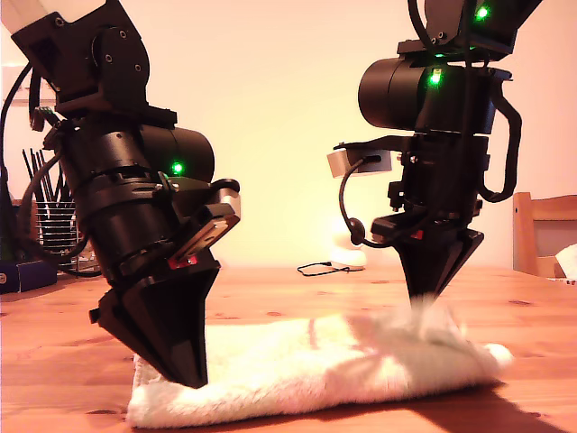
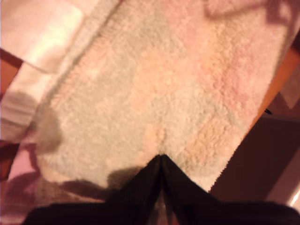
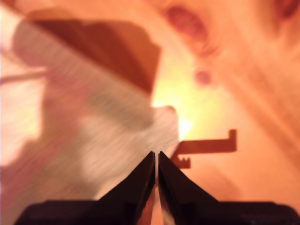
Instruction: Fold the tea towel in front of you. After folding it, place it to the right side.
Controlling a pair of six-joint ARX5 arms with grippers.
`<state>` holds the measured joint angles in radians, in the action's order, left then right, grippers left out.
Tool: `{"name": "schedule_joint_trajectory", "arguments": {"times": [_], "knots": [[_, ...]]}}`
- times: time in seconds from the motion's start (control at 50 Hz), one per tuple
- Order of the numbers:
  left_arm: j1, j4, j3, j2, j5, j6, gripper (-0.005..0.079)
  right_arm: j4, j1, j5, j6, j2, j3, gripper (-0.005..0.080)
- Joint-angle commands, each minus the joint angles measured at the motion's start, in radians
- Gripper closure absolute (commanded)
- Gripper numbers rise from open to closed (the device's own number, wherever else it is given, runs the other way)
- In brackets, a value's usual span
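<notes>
The tea towel, soft, limp and light, lies bunched on the worktop, best pinched at a corner; my first pincer and my second pincer look clenched, whether on cloth I cannot tell.

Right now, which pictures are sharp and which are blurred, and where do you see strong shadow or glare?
Exterior view: fairly sharp, warm backlight, dark arms; the tea towel smears at the raised part. First wrist view: soft, shadow beside my first pincer. Second wrist view: heavily blurred, glare on the table.
</notes>
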<state>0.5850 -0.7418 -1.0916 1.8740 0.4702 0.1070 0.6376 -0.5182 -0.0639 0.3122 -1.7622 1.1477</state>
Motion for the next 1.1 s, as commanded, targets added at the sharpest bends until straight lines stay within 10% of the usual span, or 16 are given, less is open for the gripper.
{"name": "schedule_joint_trajectory", "arguments": {"times": [0.0,0.44,1.08], "knots": [[0.002,-0.040,0.089,0.084,-0.027,-0.031,0.0764,-0.023,0.002,-0.005,0.000,-0.002,-0.012,0.0763],[0.002,0.049,0.089,0.084,0.156,-0.152,0.0764,0.221,0.001,0.362,-0.201,0.019,0.101,0.0763],[-0.007,0.153,0.089,0.082,0.195,-0.191,0.0764,0.156,0.010,0.288,-0.209,-0.011,-0.038,0.0763]]}}
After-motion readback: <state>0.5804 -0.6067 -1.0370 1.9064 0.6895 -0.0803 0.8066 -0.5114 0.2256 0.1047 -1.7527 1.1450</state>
